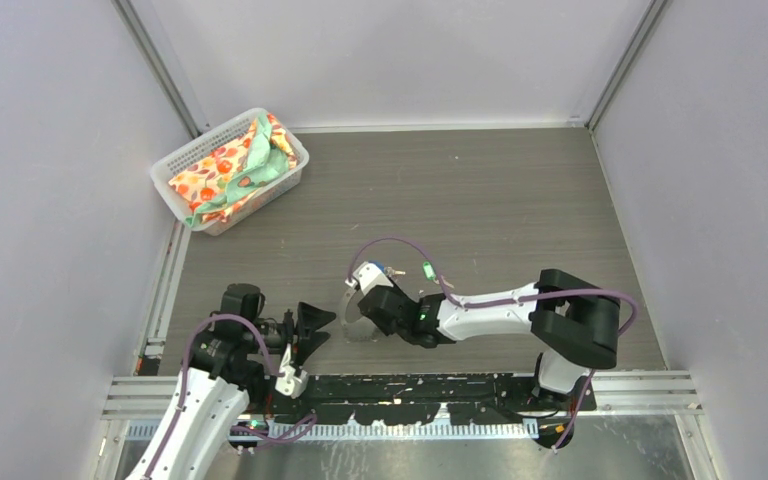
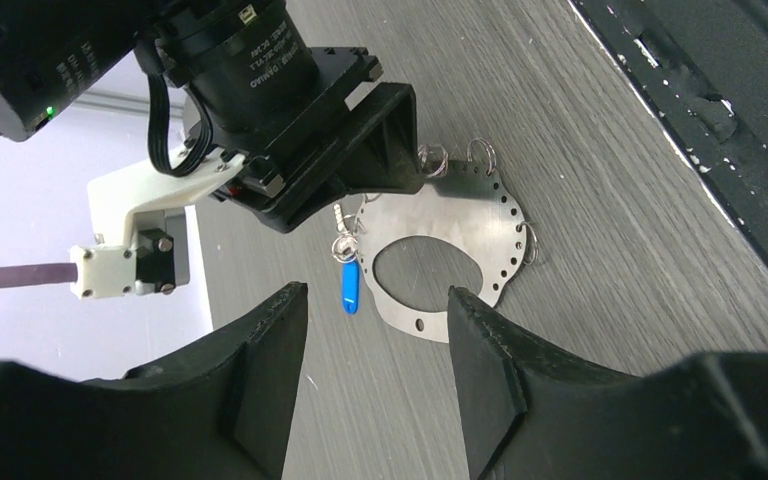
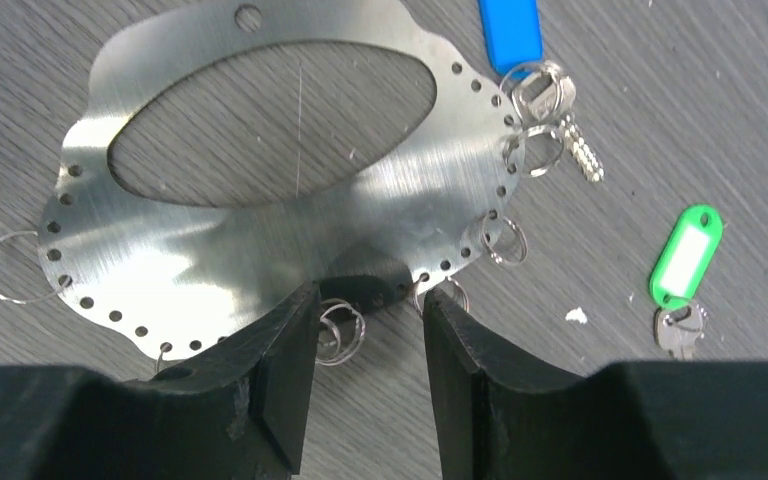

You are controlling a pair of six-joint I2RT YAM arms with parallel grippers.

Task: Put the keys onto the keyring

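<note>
Right tool (image 3: 365, 330) half-open, jaws straddling the keyring (image 3: 260, 230) edge.

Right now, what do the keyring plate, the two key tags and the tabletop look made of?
Keyring plate: thin sheet metal with a brushed finish, steel or aluminium; it shows streaky grain and bright glare.
Blue key tag: smooth, glossy plastic.
Green key tag: the same plastic, with a white insert, probably paper.
Tabletop: grey, matte wood grain, likely laminate rather than solid wood.

Right arm (image 1: 490, 312) showing white link, black joints, green LED (image 1: 423, 318) glowing; purple cable (image 1: 400, 243) looping over it. Left pincer (image 2: 375, 295) showing black curved fingers (image 2: 260, 380).
</note>
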